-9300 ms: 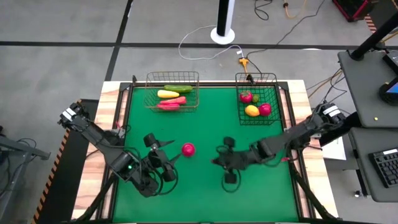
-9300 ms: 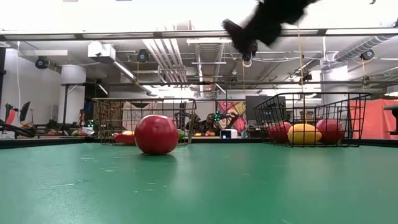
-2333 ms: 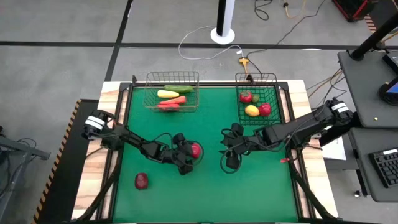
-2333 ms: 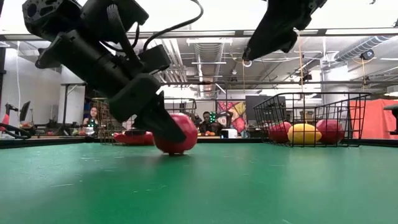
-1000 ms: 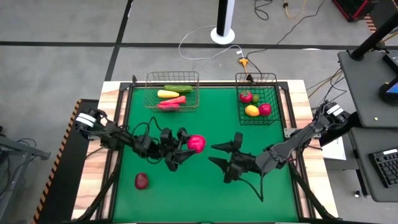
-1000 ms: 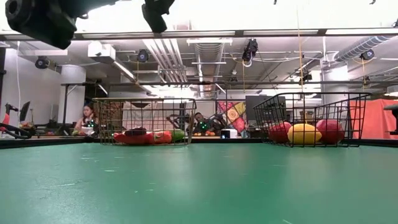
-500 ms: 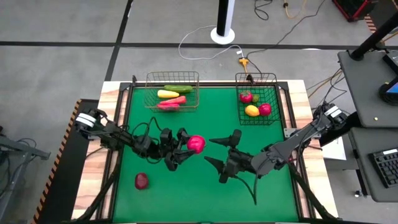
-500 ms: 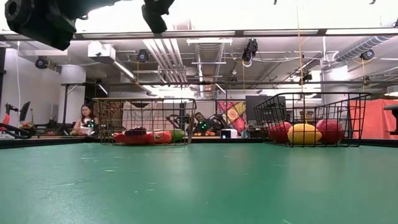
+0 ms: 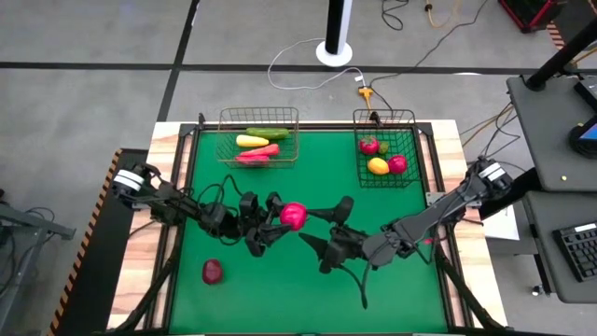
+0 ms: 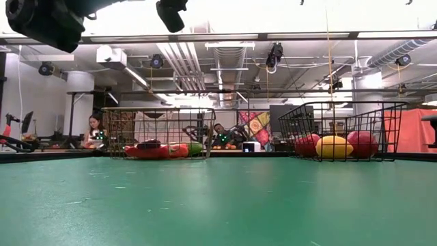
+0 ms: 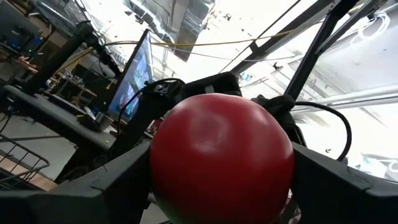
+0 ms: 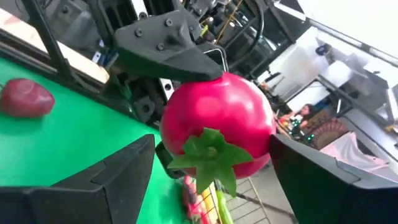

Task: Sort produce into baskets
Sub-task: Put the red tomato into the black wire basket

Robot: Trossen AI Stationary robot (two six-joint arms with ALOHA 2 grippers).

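A red round fruit [image 9: 293,216] with a green calyx is held above mid-table, my left gripper [image 9: 280,220] shut on it. My right gripper [image 9: 309,228] stands open just to the fruit's right. Its two fingers [image 12: 99,180] flank the fruit [image 12: 217,121] without visibly touching it. A dark-red fruit [image 9: 213,272] lies on the green mat near the front left. At the far edge the tan basket [image 9: 225,138] holds a cucumber, a yellow piece and a red chili. The black basket [image 9: 358,163] holds a lemon and red and pink fruits. My left gripper pinches the red fruit by two opposite sides [image 11: 163,168] between its two fingers. The fingers come from the table's left and are tilted upward. One finger [image 12: 168,53] lies over the side that shows uppermost in the right wrist view. The fruit is lifted clear of the mat, calyx toward my right gripper.
Both baskets [image 10: 157,133] [image 10: 341,130] stand along the far edge. Bare green mat [image 9: 392,289] lies in front of and between the arms. People sit in the room beyond the table.
My right gripper has moved toward the table's left, up to the red fruit, and its fingers now flank it. My left gripper has taken hold of the fruit and lifted it.
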